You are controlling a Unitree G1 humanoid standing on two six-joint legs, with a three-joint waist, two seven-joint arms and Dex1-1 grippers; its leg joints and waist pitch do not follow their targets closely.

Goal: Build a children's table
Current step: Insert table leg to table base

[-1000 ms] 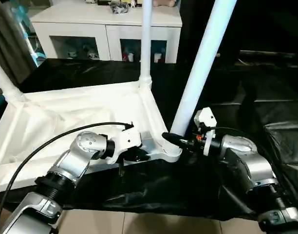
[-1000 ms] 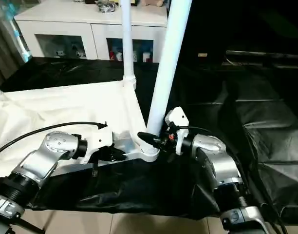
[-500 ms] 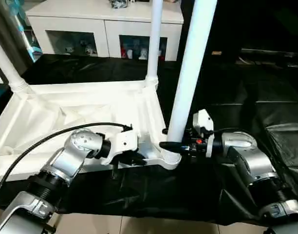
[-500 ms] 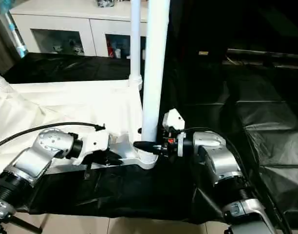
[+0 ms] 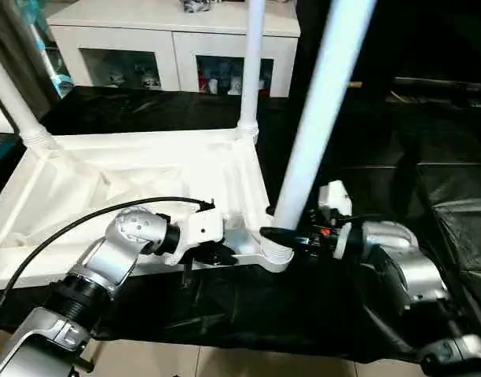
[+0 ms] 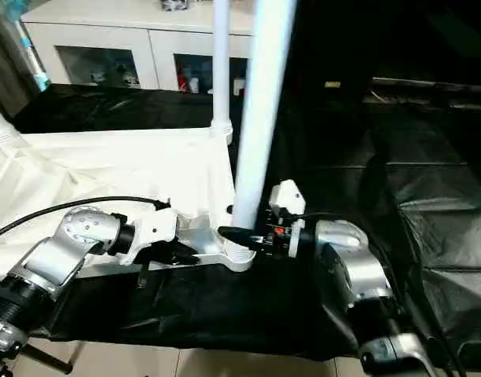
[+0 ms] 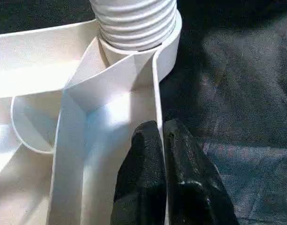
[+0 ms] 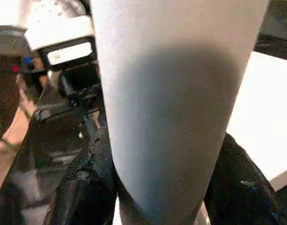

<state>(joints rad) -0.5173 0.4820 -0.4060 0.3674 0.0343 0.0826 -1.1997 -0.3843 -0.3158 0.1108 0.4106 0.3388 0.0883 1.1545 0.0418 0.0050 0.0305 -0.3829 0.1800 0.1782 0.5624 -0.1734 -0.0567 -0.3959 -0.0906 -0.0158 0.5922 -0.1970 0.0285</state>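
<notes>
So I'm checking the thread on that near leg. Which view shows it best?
The left wrist view: the leg's ribbed thread shows close up, above the corner socket. The eye views show the leg leaning; the right wrist view shows its smooth shaft between the right gripper's fingers.

The black sheet [image 5: 429,173] carries the upturned children's table [image 5: 146,181].

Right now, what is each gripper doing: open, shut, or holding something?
Left gripper: shut, pinching the thin edge wall of the tabletop.
Right gripper: closed around the leg just above its corner socket.
</notes>
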